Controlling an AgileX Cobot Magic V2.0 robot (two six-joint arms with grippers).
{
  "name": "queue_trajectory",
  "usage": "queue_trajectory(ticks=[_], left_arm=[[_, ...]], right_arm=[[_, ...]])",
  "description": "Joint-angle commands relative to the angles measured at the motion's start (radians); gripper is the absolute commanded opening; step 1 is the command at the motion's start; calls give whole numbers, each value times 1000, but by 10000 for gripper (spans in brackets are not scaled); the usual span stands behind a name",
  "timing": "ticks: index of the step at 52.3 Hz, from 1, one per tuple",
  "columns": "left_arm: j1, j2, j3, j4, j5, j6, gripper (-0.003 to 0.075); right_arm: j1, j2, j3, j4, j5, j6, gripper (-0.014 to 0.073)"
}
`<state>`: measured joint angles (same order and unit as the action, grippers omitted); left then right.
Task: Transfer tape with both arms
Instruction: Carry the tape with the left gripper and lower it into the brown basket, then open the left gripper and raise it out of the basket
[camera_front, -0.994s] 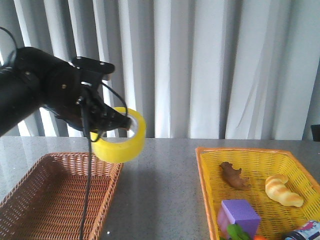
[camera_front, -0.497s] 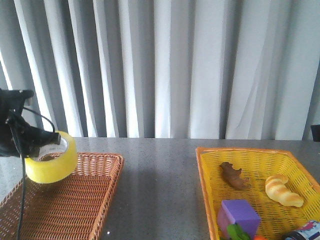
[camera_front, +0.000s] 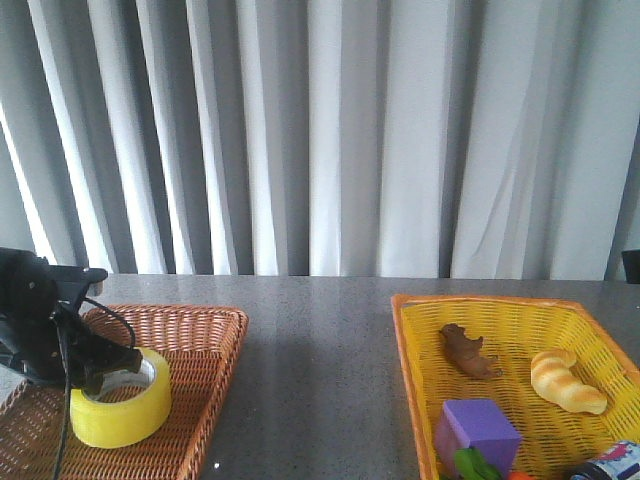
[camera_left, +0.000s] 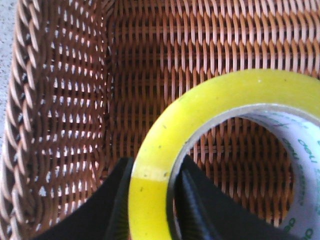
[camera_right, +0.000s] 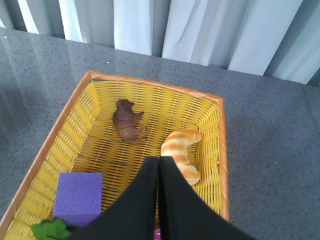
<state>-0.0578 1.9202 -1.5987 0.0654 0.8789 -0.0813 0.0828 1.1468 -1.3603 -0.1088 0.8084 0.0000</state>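
Left wrist view: tape (camera_left: 150, 175) wall pinched between left claw (camera_left: 152, 200) fingers.

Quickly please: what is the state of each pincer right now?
Left pincer: closed on the wall of the tape, inside the brown wicker basket.
Right pincer: closed, holding nothing, above the yellow basket.

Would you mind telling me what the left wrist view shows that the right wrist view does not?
Only the left wrist view shows the tape, with the left gripper shut on its wall, over the brown wicker basket. Only the right wrist view shows the yellow basket holding a brown animal figure, a croissant and a purple cube, below the shut, empty right gripper. Both look down into a woven basket.
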Motion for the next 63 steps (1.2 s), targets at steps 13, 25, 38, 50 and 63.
queue_trajectory(ticks=[13,25,38,50,63], left_arm=[[0,-20,-33,-7,-27,14,69],[1,-20,-33,-41,-14,12,246],[1,-20,-47,-108,26,16,453],[0,-92,-160,-124,93,62,428],[-1,-350,-264,-172,-19,81,281]], right_arm=[[-1,-23,-24,-12,-62,0,-8],[-1,-23,-24,-12,-62,0,-8],[-1,-23,-24,-12,-62,0,-8],[-1,-23,-24,-12,-62,0,-8],[-1,-23,-24,-12,-62,0,-8]])
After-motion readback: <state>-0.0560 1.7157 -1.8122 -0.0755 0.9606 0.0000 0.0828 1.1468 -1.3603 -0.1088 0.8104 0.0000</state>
